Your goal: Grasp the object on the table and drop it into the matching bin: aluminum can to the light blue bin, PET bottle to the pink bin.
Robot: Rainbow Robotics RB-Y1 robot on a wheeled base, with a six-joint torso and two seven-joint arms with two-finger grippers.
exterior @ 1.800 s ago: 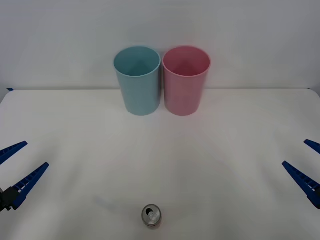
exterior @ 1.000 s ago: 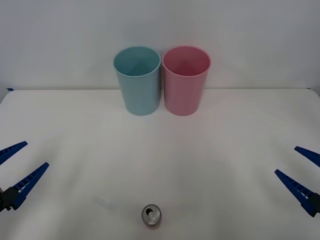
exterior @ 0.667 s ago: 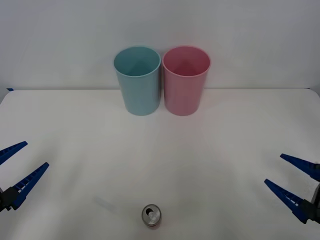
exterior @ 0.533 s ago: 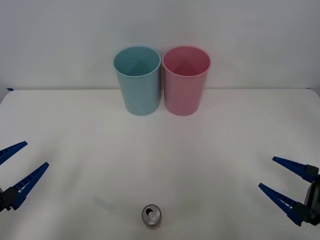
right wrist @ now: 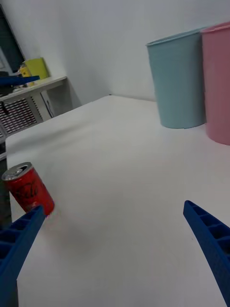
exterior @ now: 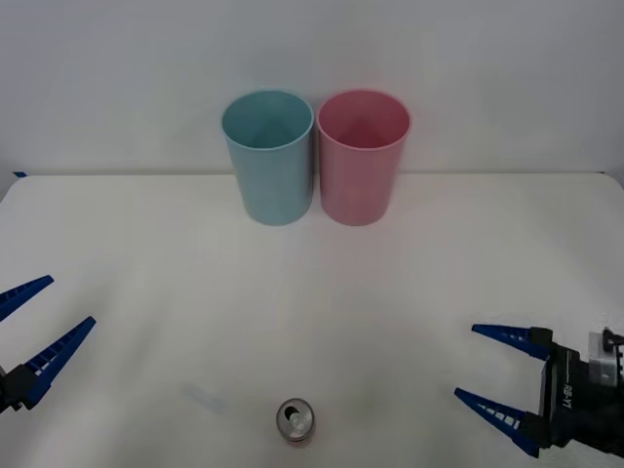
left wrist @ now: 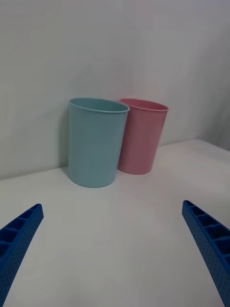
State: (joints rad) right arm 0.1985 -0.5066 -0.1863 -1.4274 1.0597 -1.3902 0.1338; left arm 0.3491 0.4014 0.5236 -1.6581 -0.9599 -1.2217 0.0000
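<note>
A small red aluminum can with a silver top stands upright near the front edge of the white table; the right wrist view shows it as the can close to one blue finger. At the back of the table stand the light blue bin and, touching its right side, the pink bin. My right gripper is open low at the front right, its fingers pointing left toward the can, well apart from it. At the left edge my left gripper hangs open.
A white wall rises behind the table. In the right wrist view a shelf with a yellow box stands beyond the table's far side. The left wrist view faces the light blue bin and the pink bin.
My right gripper has come in from the right edge, moving left and toward the front of the table, closer to the can. The left gripper, can and bins have stayed put.
</note>
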